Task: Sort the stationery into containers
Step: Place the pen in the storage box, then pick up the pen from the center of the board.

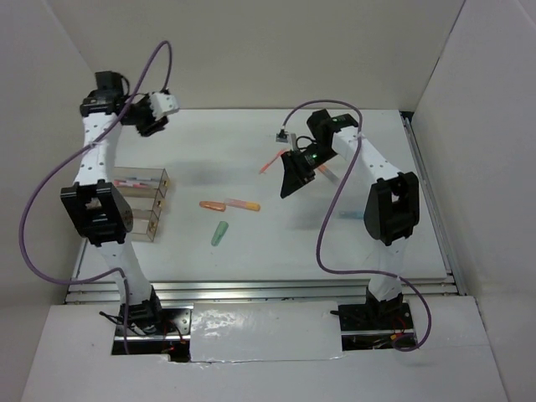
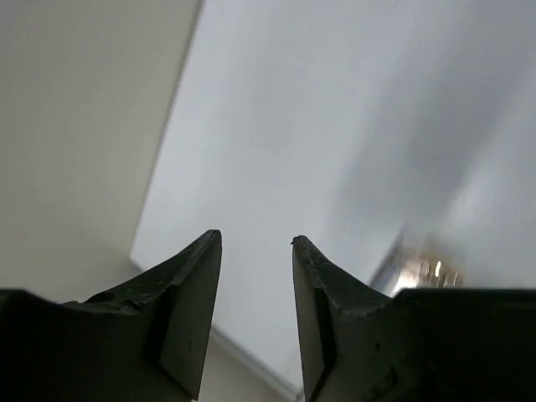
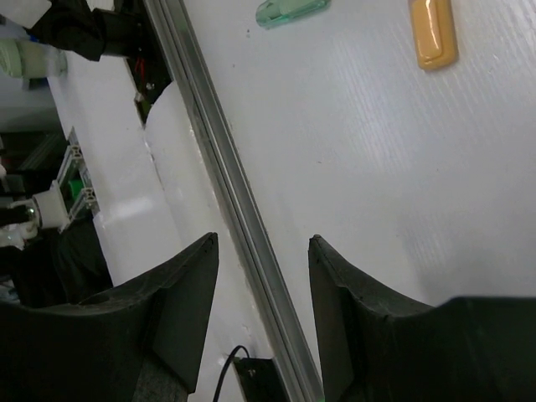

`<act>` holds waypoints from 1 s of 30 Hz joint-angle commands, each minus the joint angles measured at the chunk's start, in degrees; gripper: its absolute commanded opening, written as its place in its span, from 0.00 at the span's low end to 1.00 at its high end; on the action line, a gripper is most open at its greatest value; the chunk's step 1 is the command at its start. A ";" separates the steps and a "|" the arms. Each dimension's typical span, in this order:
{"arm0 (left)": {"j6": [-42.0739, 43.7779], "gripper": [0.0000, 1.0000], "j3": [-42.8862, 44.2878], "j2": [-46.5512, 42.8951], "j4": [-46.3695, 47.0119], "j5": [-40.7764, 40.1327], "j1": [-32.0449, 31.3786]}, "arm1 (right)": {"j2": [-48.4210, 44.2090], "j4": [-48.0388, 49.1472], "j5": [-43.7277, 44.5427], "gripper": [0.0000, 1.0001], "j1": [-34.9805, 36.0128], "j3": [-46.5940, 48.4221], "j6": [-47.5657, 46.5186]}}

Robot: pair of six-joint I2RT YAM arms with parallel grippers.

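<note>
L jaws part open, empty; R jaws same.

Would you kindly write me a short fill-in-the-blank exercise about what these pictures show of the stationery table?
The left gripper and the right gripper both stand ____, holding nothing.
In the top view, the containers sit on the ____ side of the table.
The loose cap lowest in the top view is pale ____.
Missing words: open; left; green.
</note>
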 commanded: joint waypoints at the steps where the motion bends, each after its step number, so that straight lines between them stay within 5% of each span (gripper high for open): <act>1: -31.68 0.52 0.04 -4.56 14.53 -0.60 -11.73 | -4.80 4.19 -1.48 0.54 -3.37 -2.64 3.14; 2: -34.41 0.65 -1.02 -4.30 16.49 -2.96 -16.37 | -5.76 5.15 -1.13 0.54 -4.16 -3.61 4.80; 4: -42.85 0.70 -0.94 -2.81 19.92 -4.91 -20.00 | -7.35 9.02 -0.43 0.54 -6.61 -5.72 6.74; 11: -65.95 0.72 9.06 13.51 28.71 -2.73 -27.83 | -15.08 16.68 2.30 0.57 -16.19 -14.42 12.81; 12: -67.29 0.71 9.78 15.03 29.68 -1.85 -28.10 | -15.70 17.03 2.48 0.65 -16.99 -15.13 12.81; 19: -69.33 0.65 7.68 21.27 35.84 -4.21 -32.05 | -20.80 19.14 4.41 0.70 -21.22 -21.90 12.46; 30: -68.63 0.65 13.39 29.80 31.99 -10.89 -35.66 | -20.89 19.14 1.69 0.70 -23.85 -24.89 10.97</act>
